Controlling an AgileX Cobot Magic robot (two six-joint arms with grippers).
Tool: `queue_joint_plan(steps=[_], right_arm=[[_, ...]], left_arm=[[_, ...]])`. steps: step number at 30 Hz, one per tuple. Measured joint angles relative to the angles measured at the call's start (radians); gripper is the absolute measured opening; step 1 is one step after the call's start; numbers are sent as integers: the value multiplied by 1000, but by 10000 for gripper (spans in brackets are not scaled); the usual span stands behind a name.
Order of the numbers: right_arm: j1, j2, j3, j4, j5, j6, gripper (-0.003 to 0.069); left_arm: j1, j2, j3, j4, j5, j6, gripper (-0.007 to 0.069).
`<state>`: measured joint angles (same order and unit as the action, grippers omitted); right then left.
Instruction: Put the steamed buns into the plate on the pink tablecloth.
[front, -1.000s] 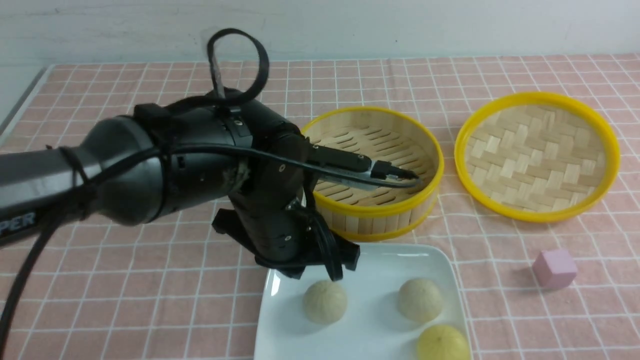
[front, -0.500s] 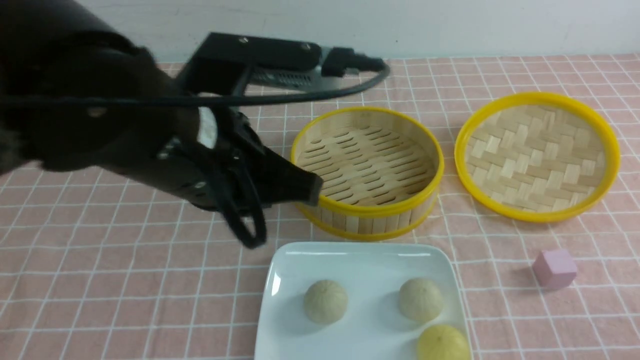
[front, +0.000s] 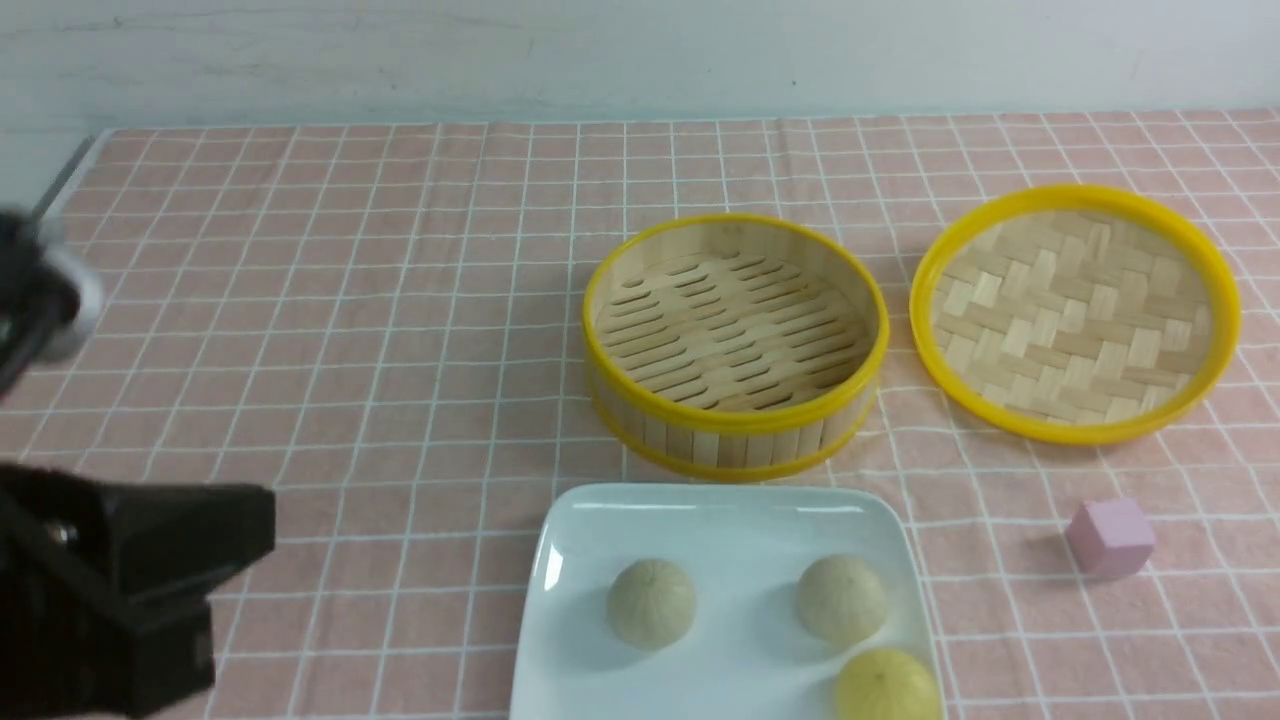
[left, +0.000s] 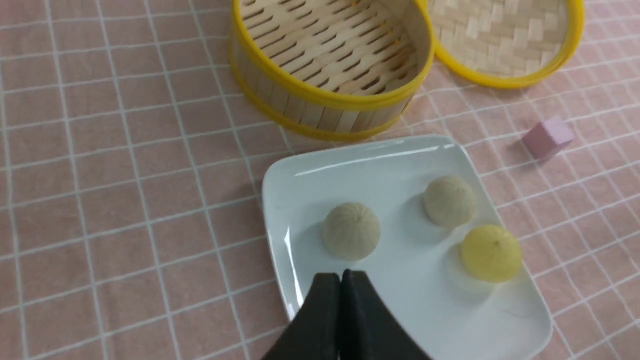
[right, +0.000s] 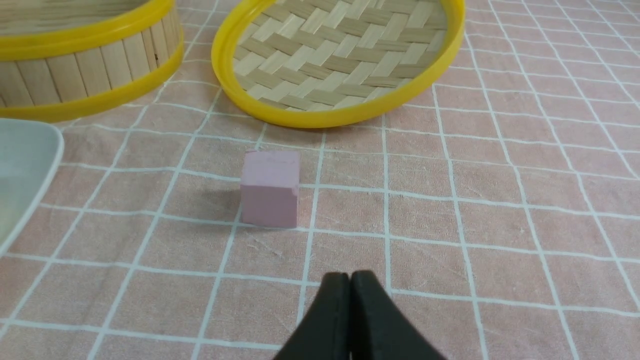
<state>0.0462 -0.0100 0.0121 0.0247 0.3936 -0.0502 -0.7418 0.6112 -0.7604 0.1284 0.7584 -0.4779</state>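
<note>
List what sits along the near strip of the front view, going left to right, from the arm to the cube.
Left arm → plate → left steamed bun → right steamed bun → yellow steamed bun → pink cube.

pale steamed buns (front: 651, 602) (front: 841, 599): 2 | yellow steamed bun: 1 | plate (front: 720, 515): 1 | steamer (front: 735, 420): 1 | lid (front: 1075, 312): 1 | cube (front: 1109, 537): 1

We note a round yellow-rimmed bamboo steamer basket (front: 735, 345), empty, beside its woven bamboo lid (front: 1075, 310) lying underside up. A small pink cube (front: 1110, 537) stands apart. A bright yellow steamed bun (front: 886, 686) sits nearest.
</note>
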Motion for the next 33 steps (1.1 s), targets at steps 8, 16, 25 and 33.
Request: queue_joint_plan(steps=[8,16,25,33], right_arm=[[0,0,0,-1,0,0,22],[0,0,0,-1,0,0,27],[0,0,0,-3,0,0,35],[0,0,0,-3,0,0,41]], left_arm=[[0,-144,310,-81,-451,-75,16],[0,-144,370,-73,-440,-86,23],[0,-145,370,34,-355,-86,34],[46,-196,443,72,-341,12,43]])
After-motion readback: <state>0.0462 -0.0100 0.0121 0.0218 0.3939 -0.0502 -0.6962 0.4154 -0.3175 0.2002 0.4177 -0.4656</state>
